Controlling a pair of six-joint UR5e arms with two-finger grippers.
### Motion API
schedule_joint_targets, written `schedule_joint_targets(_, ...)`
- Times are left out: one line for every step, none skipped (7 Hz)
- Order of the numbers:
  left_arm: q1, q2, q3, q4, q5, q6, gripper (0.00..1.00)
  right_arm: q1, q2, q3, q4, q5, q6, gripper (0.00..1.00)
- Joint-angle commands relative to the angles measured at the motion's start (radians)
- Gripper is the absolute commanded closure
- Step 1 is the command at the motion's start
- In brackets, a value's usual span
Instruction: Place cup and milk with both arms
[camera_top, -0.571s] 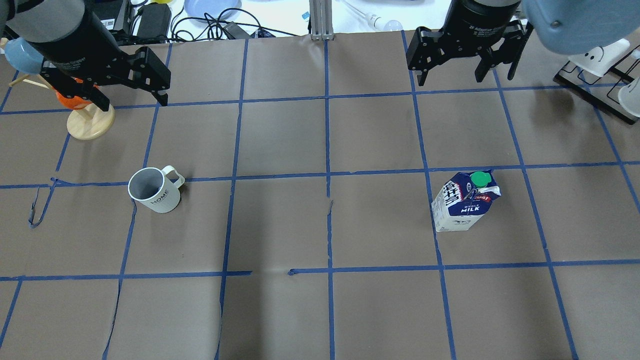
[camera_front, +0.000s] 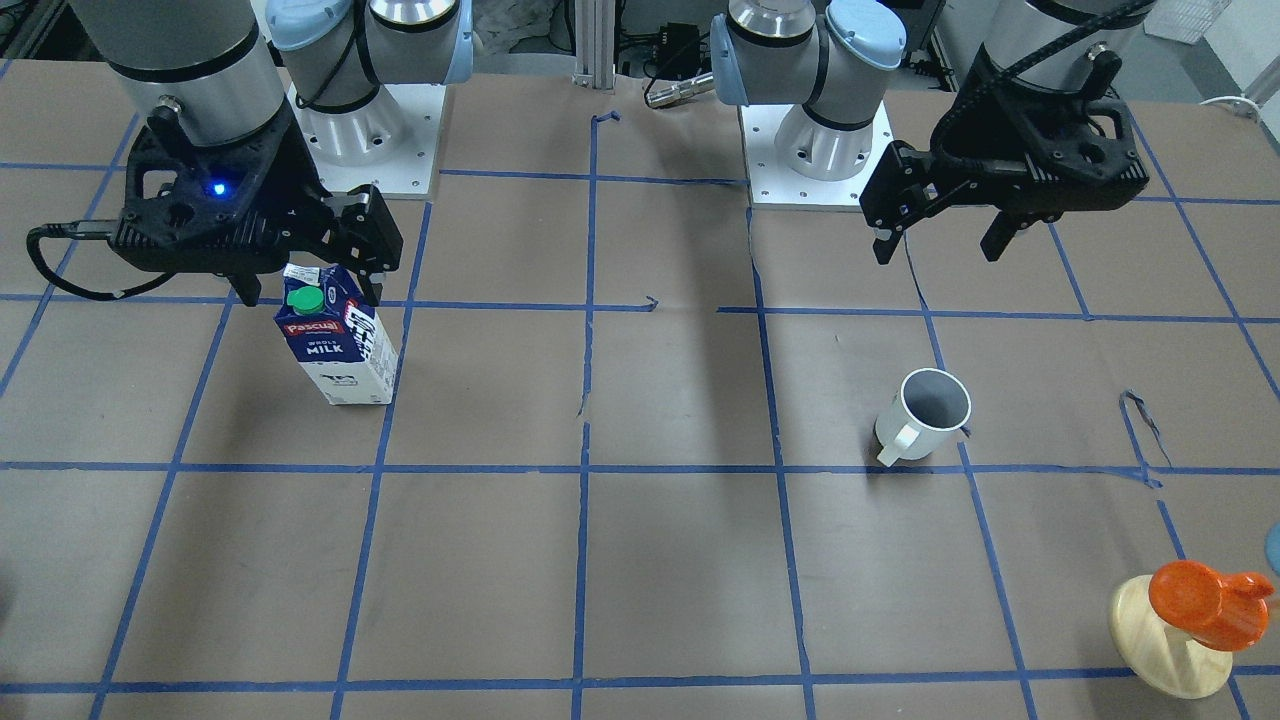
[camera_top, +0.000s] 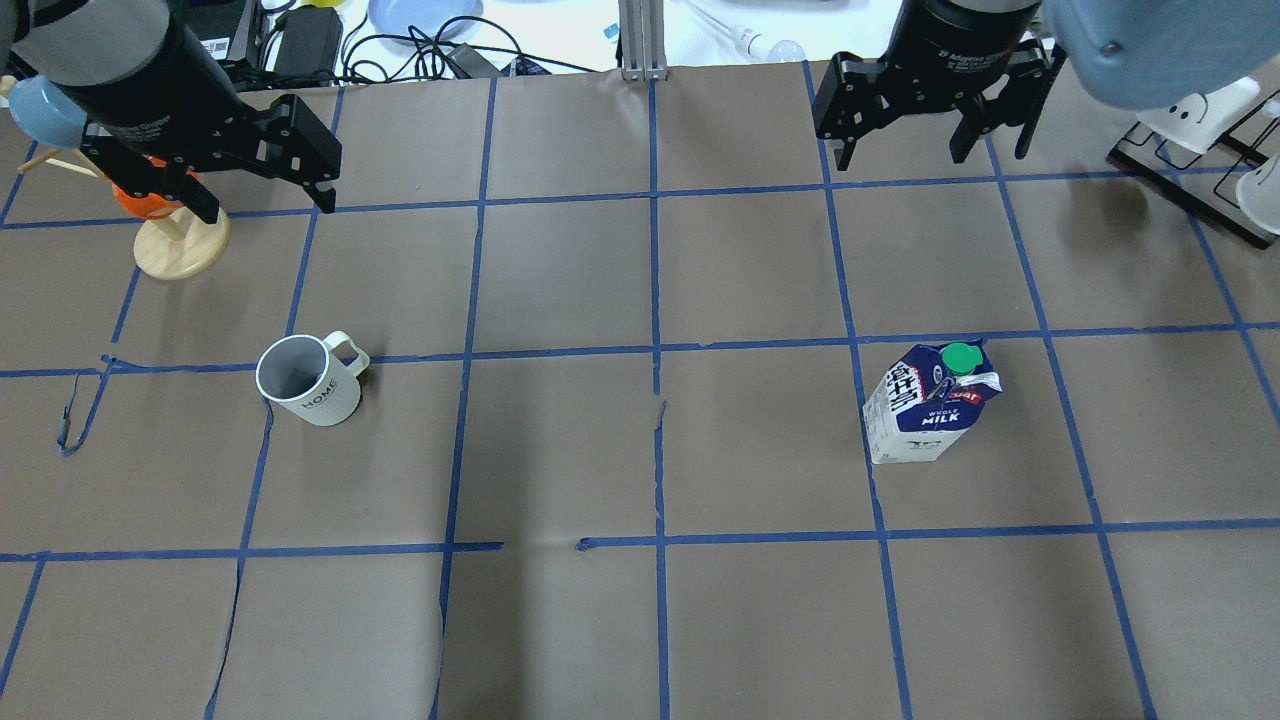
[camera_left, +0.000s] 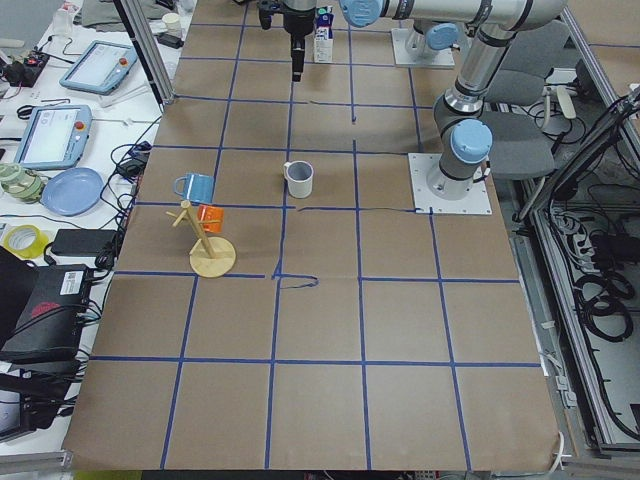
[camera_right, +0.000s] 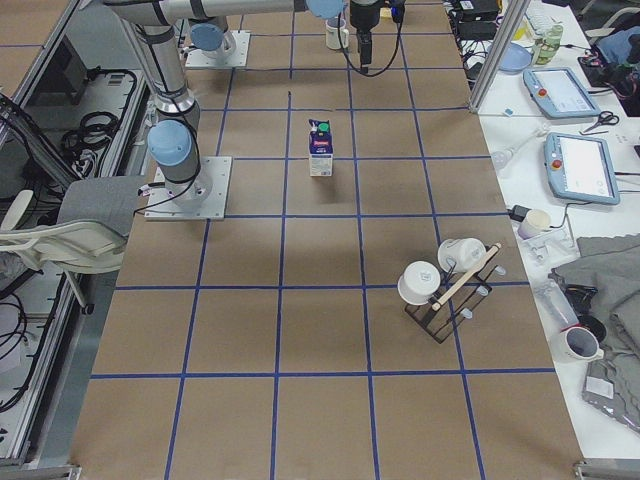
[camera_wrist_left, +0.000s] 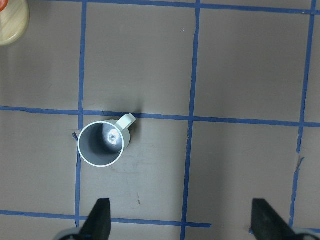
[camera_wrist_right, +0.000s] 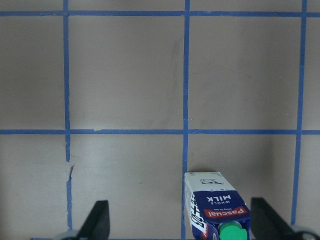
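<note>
Cup (camera_top: 305, 380) stands upright on the robot's left half of the table (camera_top: 560, 440), mouth up, grey inside showing. Its base sits right at a blue tape line (camera_top: 655, 350). The handle points to the far side and a bit toward table centre; the "HOME" print faces the robot side.

Milk (camera_top: 930, 405) stands upright on the right half, long axis vertical, with its near-left base corner touching a tape line. The green cap (camera_top: 961, 357) sits on the gable slope turned away from the robot, and the top leans that way in the overhead view. Cup and milk are well apart.

Left gripper (camera_top: 268, 205) hangs in the air, not touching the cup, fingers wide apart and empty. In the left wrist view the cup lies ahead of the fingertips, toward the left finger's side.

Right gripper (camera_top: 925, 158) hangs above the table, fingers spread wide, nothing held. In its wrist view the milk top shows at the bottom edge, between the fingers, nearer the right one.

Wooden mug stand (camera_top: 180, 245) with an orange mug is at the far left, partly under the left gripper. A black rack (camera_top: 1190, 170) with white cups is at the far right.
</note>
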Motion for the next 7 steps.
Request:
schedule_joint_targets(0.001,0.004,0.002,-0.005,0.007,0.006,0.00,0.000,-0.002,0.000,-0.001,-0.002,0.006,0.00)
schedule_joint_targets(0.000,0.004,0.002,-0.013,0.006,0.004,0.00,0.002,-0.002,0.000,-0.002,-0.003,0.008,0.00)
schedule_joint_targets(0.000,0.004,0.001,-0.014,0.006,0.004,0.00,0.002,-0.002,0.000,-0.002,-0.002,0.009,0.00)
schedule_joint_targets(0.000,0.004,-0.001,-0.016,0.006,0.004,0.00,0.002,-0.002,0.000,-0.002,-0.002,0.011,0.00)
schedule_joint_targets(0.000,0.004,0.000,-0.014,0.004,0.004,0.00,0.002,-0.002,0.002,-0.002,-0.002,0.011,0.00)
schedule_joint_targets(0.000,0.006,-0.001,-0.016,0.006,0.004,0.00,0.002,-0.002,0.000,-0.002,-0.002,0.011,0.00)
schedule_joint_targets(0.000,0.006,0.002,-0.014,0.004,0.004,0.00,0.002,-0.002,0.000,-0.002,-0.002,0.011,0.00)
